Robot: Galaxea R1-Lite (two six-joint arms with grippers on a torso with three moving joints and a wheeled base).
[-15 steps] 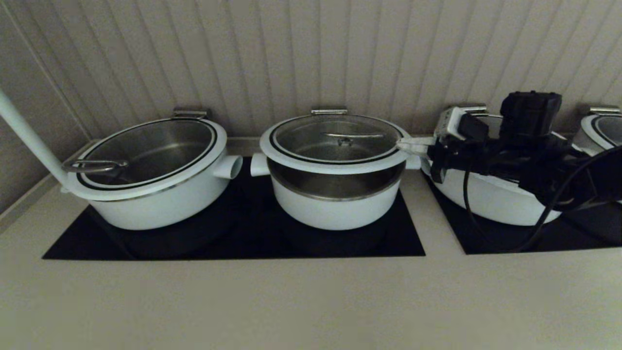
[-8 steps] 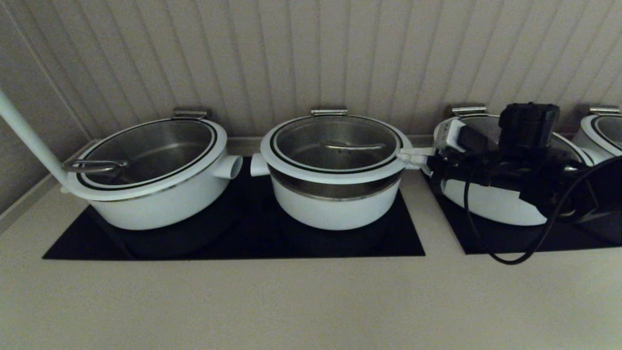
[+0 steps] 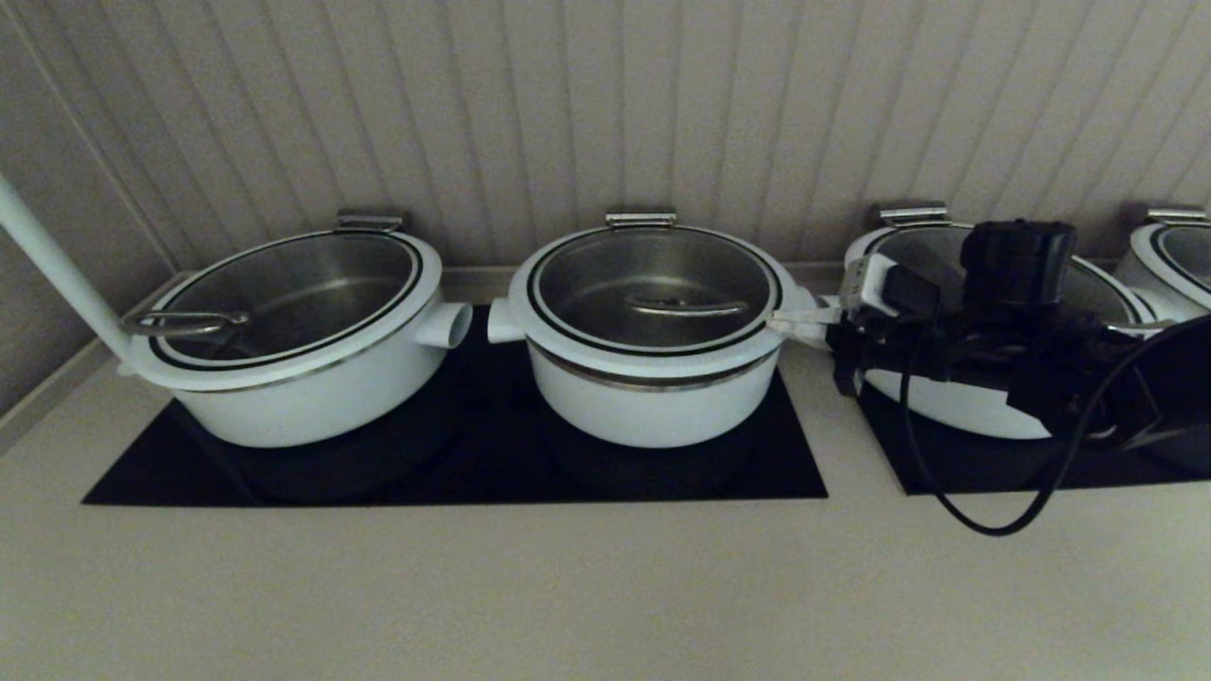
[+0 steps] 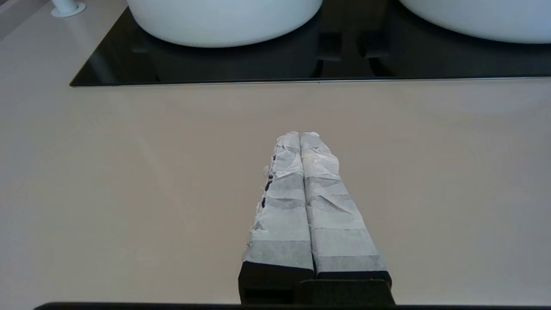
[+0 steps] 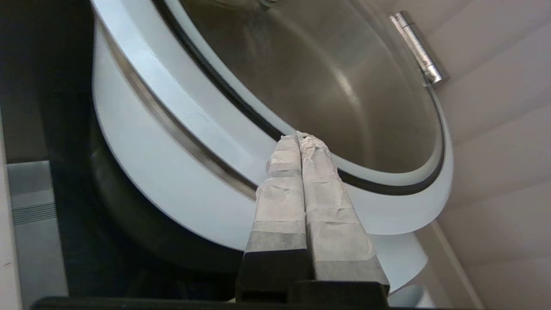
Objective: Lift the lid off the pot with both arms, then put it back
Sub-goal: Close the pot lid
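Observation:
The lid point(image 3: 653, 293), glass with a white rim, a black ring and a steel centre handle, lies low on the pot point(image 3: 653, 411), with a thin steel band showing under its rim. My right gripper point(image 3: 799, 322) reaches in from the right. Its fingers are shut together with no gap, and the tips rest against the lid's right rim. The right wrist view shows the gripper point(image 5: 300, 135) over the lid's rim point(image 5: 193, 103) and the pot's wall point(image 5: 142, 159). My left gripper point(image 4: 300, 134) is shut and empty over the beige counter, in front of the cooktop. It is out of the head view.
A wider white pot point(image 3: 303, 388) stands to the left, with a white pole point(image 3: 57, 274) beside it. Another wide pot point(image 3: 946, 397) sits behind my right arm, and one more point(image 3: 1173, 255) at the far right. Black cooktops point(image 3: 454, 468) lie underneath. A cable loop point(image 3: 984, 520) hangs over the counter point(image 3: 568, 586).
The lid has come down from slightly open at the front of the pot to rest low on it. My right gripper and arm moved down with it, and the cable loop sagged lower.

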